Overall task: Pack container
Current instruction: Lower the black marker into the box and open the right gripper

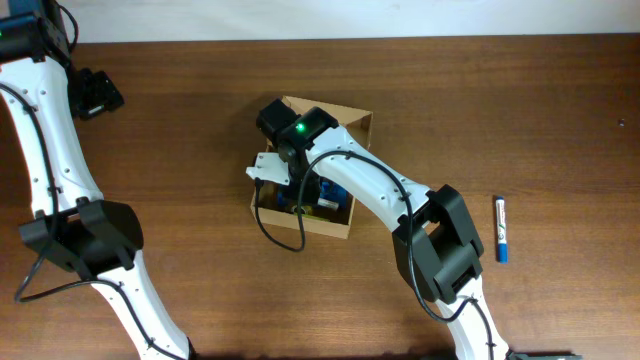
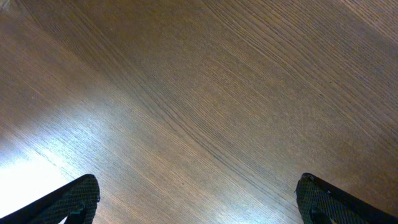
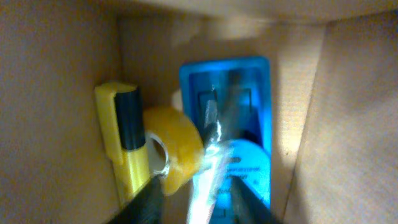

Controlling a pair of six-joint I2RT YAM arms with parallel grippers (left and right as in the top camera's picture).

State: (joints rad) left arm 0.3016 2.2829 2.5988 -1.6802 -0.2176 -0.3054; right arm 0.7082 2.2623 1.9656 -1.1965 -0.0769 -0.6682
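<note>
Deep inside the container, right gripper blurs, its grip unreadable; left gripper gapes empty.

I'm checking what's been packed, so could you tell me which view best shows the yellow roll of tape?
The right wrist view: the yellow roll of tape sits close up inside the brown cardboard box. Overhead, the right arm hides it; the left wrist view shows only the wooden table.

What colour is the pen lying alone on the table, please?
The pen is white with a blue end, seen best overhead.
</note>
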